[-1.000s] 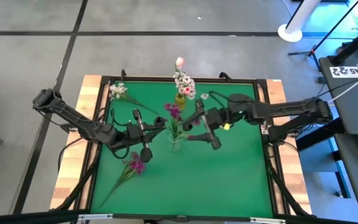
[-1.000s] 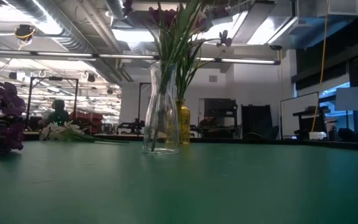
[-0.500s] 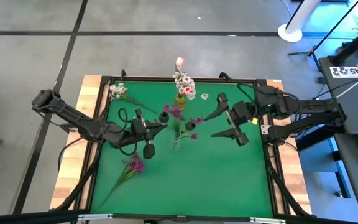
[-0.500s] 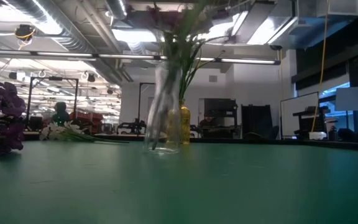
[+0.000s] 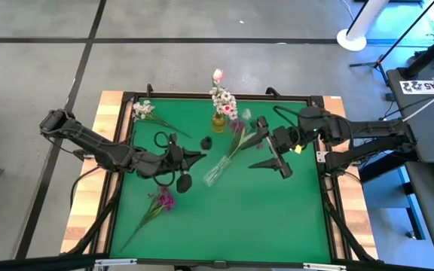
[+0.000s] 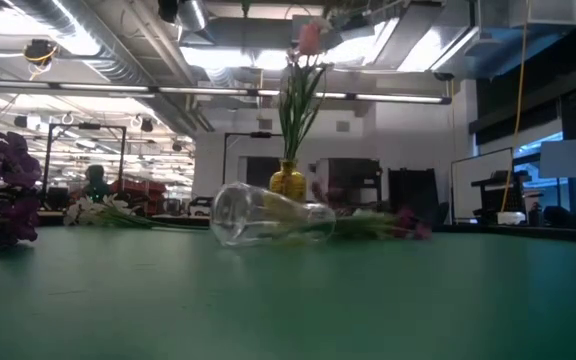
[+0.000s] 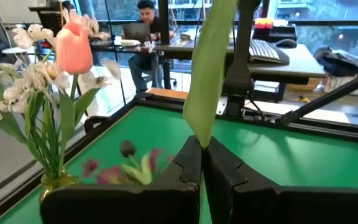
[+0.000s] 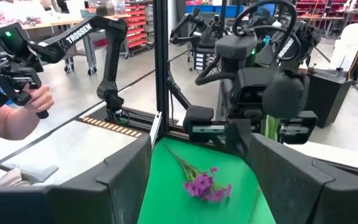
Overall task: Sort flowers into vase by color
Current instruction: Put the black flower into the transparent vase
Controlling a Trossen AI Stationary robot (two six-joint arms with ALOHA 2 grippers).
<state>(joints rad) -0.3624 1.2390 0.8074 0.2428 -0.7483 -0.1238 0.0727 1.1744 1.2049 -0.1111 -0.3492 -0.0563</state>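
high view first: i see the clear glass vase (image 5: 215,172) lying on its side in the middle of the green table (image 5: 277,218), its purple flowers (image 5: 237,126) spilling out toward the far edge. low view backs that up, the clear glass vase (image 6: 268,217) is flat on the mat with stems trailing off beside it. behind it the yellow vase (image 5: 218,120) stands upright, holding white clusters and a pink tulip bud (image 5: 218,74).

my left gripper (image 5: 200,156) sits just beside the toppled vase, fingers pressed together, and in the left wrist view they pinch a green leaf (image 7: 205,68) between the fingertips (image 7: 191,163). my right gripper (image 5: 275,156) hangs on the other side of the fallen vase, jaws spread wide with nothing in them.

a purple sprig (image 5: 162,199) lies loose on the mat near the left arm. a white sprig (image 5: 143,110) rests at the far left corner. a small dark bloom (image 5: 206,141) is held up at my left gripper's fingertips.
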